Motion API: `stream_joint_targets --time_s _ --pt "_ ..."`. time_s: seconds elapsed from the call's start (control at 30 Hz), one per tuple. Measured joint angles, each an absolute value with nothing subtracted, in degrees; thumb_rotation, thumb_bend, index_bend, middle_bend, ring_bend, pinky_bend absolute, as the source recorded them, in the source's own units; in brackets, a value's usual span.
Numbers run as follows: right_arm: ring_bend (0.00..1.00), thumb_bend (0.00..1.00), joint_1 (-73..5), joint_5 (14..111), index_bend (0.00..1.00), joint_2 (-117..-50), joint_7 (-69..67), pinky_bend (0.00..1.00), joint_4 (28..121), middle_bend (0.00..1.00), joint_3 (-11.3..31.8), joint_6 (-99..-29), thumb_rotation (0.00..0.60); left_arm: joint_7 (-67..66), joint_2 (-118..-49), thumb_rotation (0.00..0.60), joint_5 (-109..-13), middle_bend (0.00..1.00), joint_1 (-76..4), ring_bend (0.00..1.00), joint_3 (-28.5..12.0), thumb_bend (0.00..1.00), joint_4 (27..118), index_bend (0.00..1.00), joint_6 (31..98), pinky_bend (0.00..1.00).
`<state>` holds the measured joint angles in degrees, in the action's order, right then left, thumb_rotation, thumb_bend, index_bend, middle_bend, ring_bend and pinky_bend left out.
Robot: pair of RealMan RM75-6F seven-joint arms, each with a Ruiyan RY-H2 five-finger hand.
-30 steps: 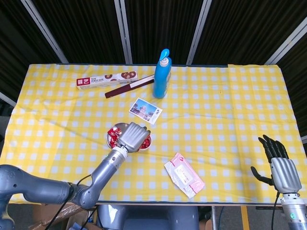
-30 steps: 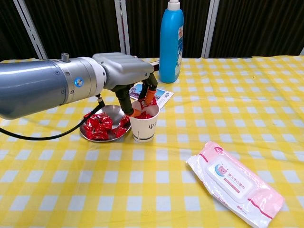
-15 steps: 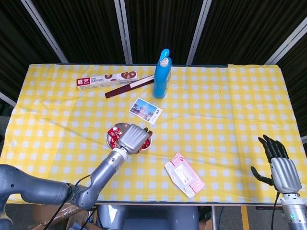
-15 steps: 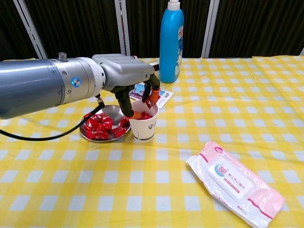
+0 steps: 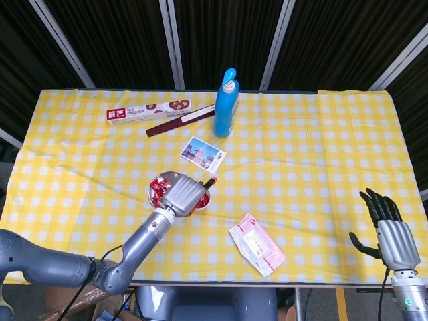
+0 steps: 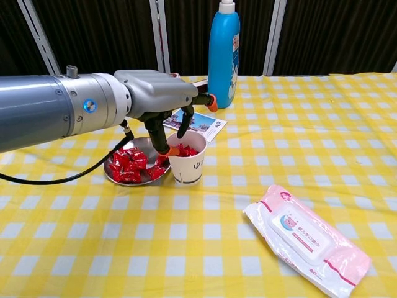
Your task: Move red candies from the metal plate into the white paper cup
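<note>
Spreading wider than a moment ago, the left robot hand point(image 6: 162, 99) has its fingers lifted out of the white paper cup point(image 6: 188, 165): one orange-tipped finger point(image 6: 211, 101) now points out toward the blue bottle point(image 6: 223, 54) instead of down into the cup, and the candy it pinched earlier is no longer between its fingertips. It holds nothing now, though one lower fingertip point(image 6: 170, 150) hangs at the cup's near rim. Red candies point(image 6: 187, 150) show inside the cup, and more red candies point(image 6: 129, 164) lie heaped on the metal plate point(image 6: 146, 146) just beside it on the counter point(image 6: 248, 205). That arm reaches in low from the left, palm down over plate and cup. The right robot hand point(image 5: 388, 227) is held above the counter's near right corner, level, fingers apart, empty and unmoved.
</note>
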<state>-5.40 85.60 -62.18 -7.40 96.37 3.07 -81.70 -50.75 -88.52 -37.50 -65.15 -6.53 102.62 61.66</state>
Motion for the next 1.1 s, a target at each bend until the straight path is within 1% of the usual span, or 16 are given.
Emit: stream_joint_targets --time_s 0.13,0.23,0.37,0.43,0.53,0.6,0.7,0.8,1.1 --pt "0.0 0.39 -5.39 85.64 0.0 -62.12 -7.47 0.0 96.37 0.0 3.06 -81.73 0.6 -50.08 -88.25 0.6 -38.33 0.41 -64.65 0.86 -6.46 0.33 103.17 0.12 62.44 0.91" --pt "0.0 0.39 -5.36 85.72 0.0 -62.12 -7.61 0.0 96.34 0.0 3.05 -81.82 0.6 -49.45 -88.0 0.6 -39.12 0.39 -63.83 0.86 -6.21 0.32 103.31 0.15 63.57 0.91" --pt "0.0 0.39 -5.35 85.8 0.0 -62.11 -7.63 0.0 96.35 0.0 3.04 -81.88 0.6 -48.99 -87.15 0.6 -39.38 0.39 -62.47 0.86 -5.62 0.28 103.05 0.16 65.15 0.91" --pt "0.0 0.39 -5.37 85.83 0.0 -62.11 -7.64 0.0 96.34 0.0 3.02 -81.83 0.6 -48.97 -86.63 0.6 -39.03 0.43 -61.99 0.86 -5.41 0.26 102.79 0.16 65.66 0.91" --pt "0.0 0.39 -5.41 85.89 0.0 -62.12 -7.61 0.0 96.36 0.0 3.03 -81.82 0.6 -49.58 -85.53 0.6 -37.99 0.58 -61.36 0.88 -4.93 0.24 101.92 0.17 66.25 0.91" --pt "0.0 0.39 -5.44 85.92 0.0 -62.14 -7.53 0.0 96.38 0.0 3.03 -81.81 0.6 -50.11 -85.1 0.6 -37.3 0.69 -61.1 0.9 -4.67 0.24 100.98 0.2 66.34 0.92" --pt "0.0 0.39 -5.44 85.9 0.0 -62.19 -7.47 0.0 96.37 0.0 2.95 -81.7 0.6 -50.45 -85.01 0.6 -35.88 0.79 -60.86 0.92 -4.57 0.24 99.49 0.25 65.98 0.93" --pt "0.0 0.39 -5.51 85.71 0.0 -62.18 -7.52 0.0 96.42 0.0 2.97 -81.48 0.6 -50.72 -85.54 0.6 -33.94 0.84 -60.82 0.94 -4.7 0.24 97.75 0.3 65.15 0.94" --pt "0.0 0.39 -5.65 85.29 0.0 -62.02 -8.04 0.0 96.42 0.0 3.19 -81.21 0.6 -51.57 -90.37 0.6 -28.32 0.85 -61.71 0.94 -6.14 0.31 91.69 0.35 62.36 0.94"
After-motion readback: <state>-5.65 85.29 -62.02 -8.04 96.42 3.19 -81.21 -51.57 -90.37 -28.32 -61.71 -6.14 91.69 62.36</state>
